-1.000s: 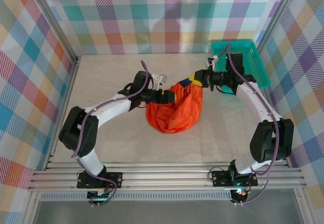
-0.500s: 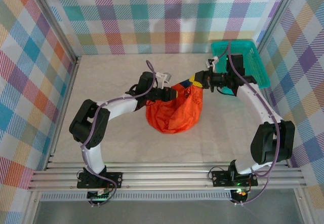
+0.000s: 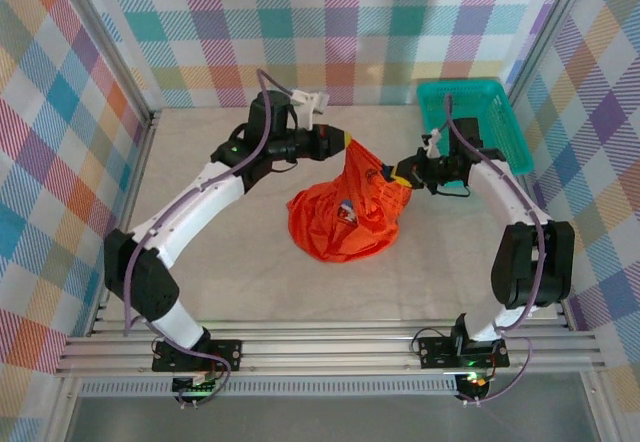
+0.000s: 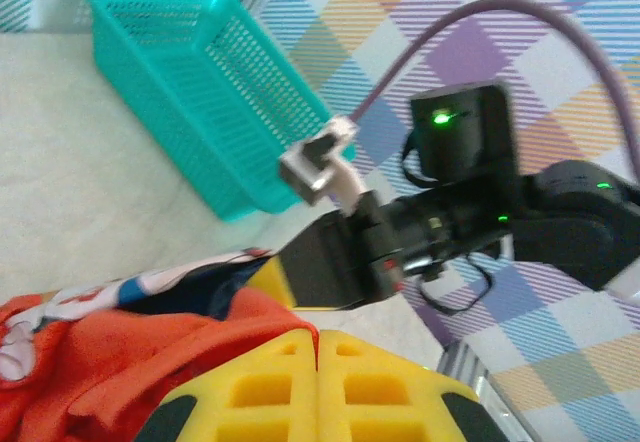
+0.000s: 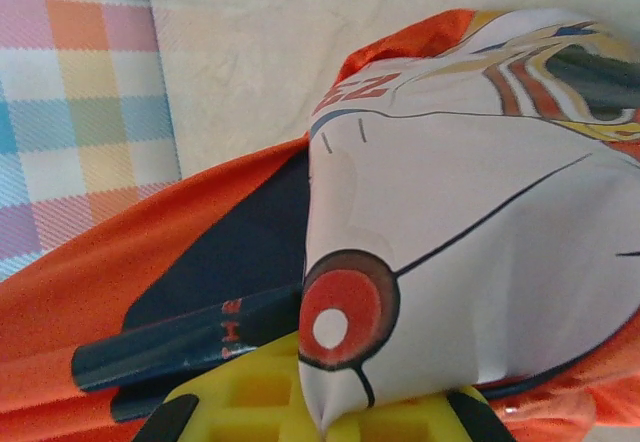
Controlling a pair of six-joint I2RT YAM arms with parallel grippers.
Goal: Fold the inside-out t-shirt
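The inside-out t-shirt (image 3: 345, 224) is a bright orange-red bundle at mid-table, pulled up into a peak between both arms. My left gripper (image 3: 346, 146) is shut on the shirt's upper edge, holding it above the heap. In the left wrist view a thin fold of the orange t-shirt (image 4: 90, 362) is pinched between the yellow pads of the left gripper (image 4: 319, 334). My right gripper (image 3: 396, 175) is shut on the printed side. In the right wrist view the white, blue and red print of the t-shirt (image 5: 470, 212) is nipped in the right gripper (image 5: 330, 394).
A teal mesh basket (image 3: 470, 112) stands at the back right against the checked wall, close behind the right arm; the left wrist view takes in the basket (image 4: 200, 102) too. Checked walls enclose the pale table (image 3: 220, 262) on three sides.
The left gripper shut on the shirt's top edge, then rose and drew back toward the far wall, pulling the cloth into a peak. The right gripper shifted slightly nearer, still holding.
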